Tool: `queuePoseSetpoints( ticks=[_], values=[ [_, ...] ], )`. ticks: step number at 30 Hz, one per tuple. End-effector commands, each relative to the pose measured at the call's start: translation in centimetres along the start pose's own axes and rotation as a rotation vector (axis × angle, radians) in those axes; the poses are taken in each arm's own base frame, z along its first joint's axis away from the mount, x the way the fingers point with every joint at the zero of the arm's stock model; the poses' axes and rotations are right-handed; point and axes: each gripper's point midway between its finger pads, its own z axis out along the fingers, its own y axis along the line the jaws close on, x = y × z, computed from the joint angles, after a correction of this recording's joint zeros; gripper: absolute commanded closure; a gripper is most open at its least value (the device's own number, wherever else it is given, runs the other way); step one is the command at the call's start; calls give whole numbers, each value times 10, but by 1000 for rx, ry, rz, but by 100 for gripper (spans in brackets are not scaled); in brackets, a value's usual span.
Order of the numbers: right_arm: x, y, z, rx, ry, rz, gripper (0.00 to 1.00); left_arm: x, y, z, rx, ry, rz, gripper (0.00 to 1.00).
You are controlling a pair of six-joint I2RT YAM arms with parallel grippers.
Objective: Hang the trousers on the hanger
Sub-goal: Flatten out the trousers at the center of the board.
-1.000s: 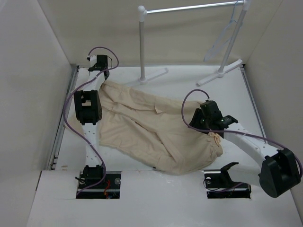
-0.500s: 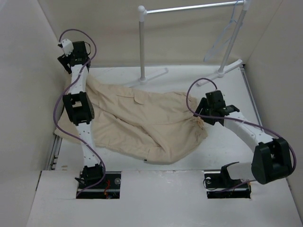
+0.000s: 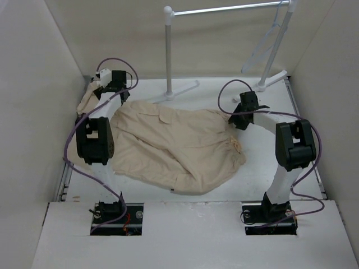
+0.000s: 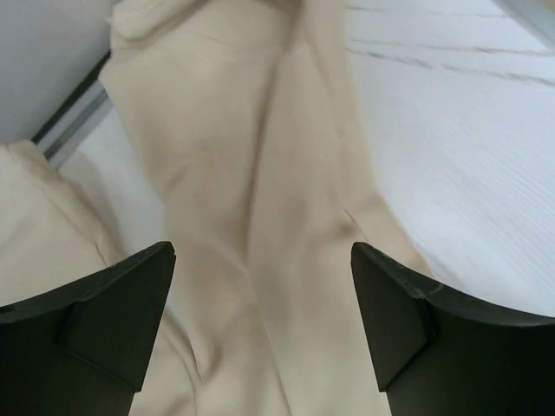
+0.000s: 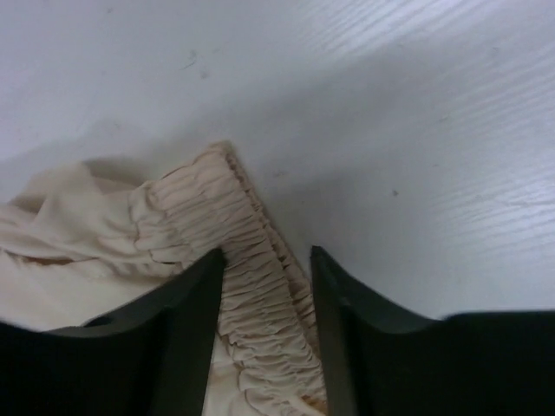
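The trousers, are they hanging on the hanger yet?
No, the trousers lie crumpled on the table, while the hanger dangles bare from the rail at the back.

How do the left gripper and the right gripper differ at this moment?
The left gripper has its fingers wide apart; those of the right gripper stand much closer together. The left gripper is over smooth cloth of the trousers; the right gripper has their gathered band between its fingers. Both have black fingers.
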Motion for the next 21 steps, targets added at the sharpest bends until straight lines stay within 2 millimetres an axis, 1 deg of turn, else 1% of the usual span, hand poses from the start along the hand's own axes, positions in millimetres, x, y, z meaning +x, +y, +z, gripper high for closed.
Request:
queuePoseSetpoints(
  ticks=[1, 2, 3, 4, 5, 6, 9, 12, 13, 15, 16, 17, 18, 19, 20, 21],
  values=[
    [-18, 30, -10, -105, -15, 13, 57, -45, -7, -68, 128, -123, -160, 21],
    [-18, 30, -10, -109, -1, 15, 62, -37, -4, -73, 136, -105, -174, 23],
    [-18, 30, -10, -114, 19, 18, 72, -27, -3, -78, 153, -79, -182, 25],
    [-17, 25, -9, -107, 38, 30, 81, -18, -3, -82, 165, -57, -186, 27],
    [-20, 18, -10, -95, 38, 50, 87, -7, -3, -88, 184, -25, -193, 28],
    [-25, 9, -13, -81, 23, 80, 91, 5, -2, -94, 200, 5, -195, 28],
    [-51, -32, -23, -5, -61, 180, 97, 40, 2, -113, 236, 69, -186, 29],
    [-79, -64, -35, 41, -131, 257, 99, 72, 8, -134, 267, 113, -144, 31],
    [-88, -71, -40, 49, -154, 275, 100, 82, 11, -142, 274, 126, -124, 31],
    [-111, -96, -52, 97, -218, 325, 100, 98, 23, -153, 271, 143, -92, 32],
    [-122, -108, -58, 121, -248, 353, 99, 106, 28, -157, 272, 155, -81, 33],
    [-135, -119, -63, 140, -277, 377, 96, 113, 34, -160, 269, 167, -72, 34],
    [-147, -125, -66, 146, -300, 395, 90, 119, 39, -163, 266, 177, -66, 34],
    [-155, -125, -69, 145, -310, 401, 82, 130, 48, -167, 260, 199, -48, 36],
    [-164, -122, -75, 138, -324, 400, 70, 139, 56, -170, 250, 218, -28, 40],
    [-167, -116, -81, 128, -328, 379, 58, 147, 65, -173, 239, 236, -17, 43]
  ],
)
